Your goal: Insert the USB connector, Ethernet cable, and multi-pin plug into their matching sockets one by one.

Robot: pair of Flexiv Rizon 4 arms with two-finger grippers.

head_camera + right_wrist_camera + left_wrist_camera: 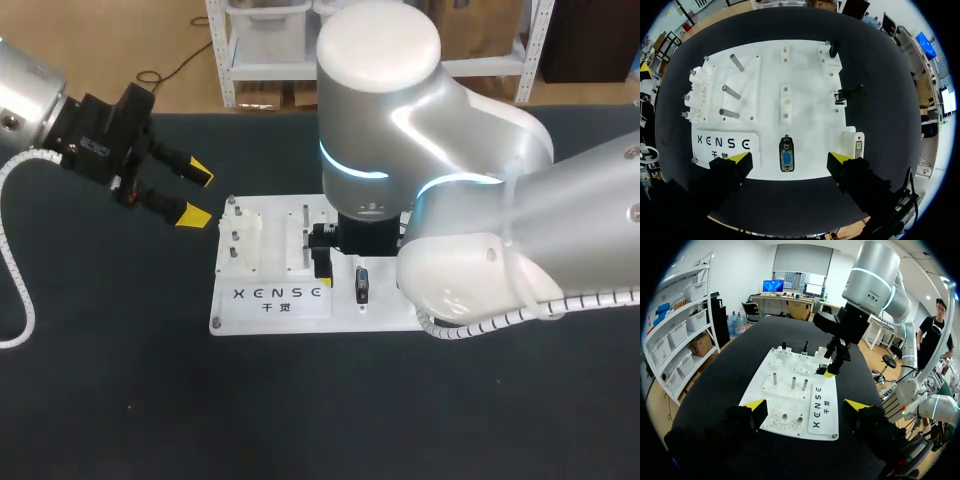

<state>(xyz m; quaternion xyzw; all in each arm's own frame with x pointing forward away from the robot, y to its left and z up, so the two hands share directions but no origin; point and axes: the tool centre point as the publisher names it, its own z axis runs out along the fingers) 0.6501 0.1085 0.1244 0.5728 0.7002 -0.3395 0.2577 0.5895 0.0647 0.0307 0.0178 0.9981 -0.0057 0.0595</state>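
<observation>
Right hand (790, 158) is hanging over the board (805, 75), its fingers (742, 160) standing wide apart and gripping nothing. The blue connector (786, 159) is lying flat on the board between them, touching neither finger, just inside the board's near edge. Beside one finger, a white block (856, 145) is sitting at the board's corner and showing a multi-pin face. Farther ahead, a cabled piece (841, 96) is lying at the board's side edge, and a black piece (832, 48) is standing at the far corner. Three pegs (731, 93) are rising from the opposite half.

In the head view, the right arm (480, 200) is covering the board's middle and right end, leaving the connector and the printed left end in sight.

Left hand (195, 193) is hovering off the board's left edge, above the bare surface (100, 400). Its fingers are spread wide and holding nothing, and they are pointing toward the board's short printed edge. Dark surface is showing around the board on every side, widest at the front and left.
</observation>
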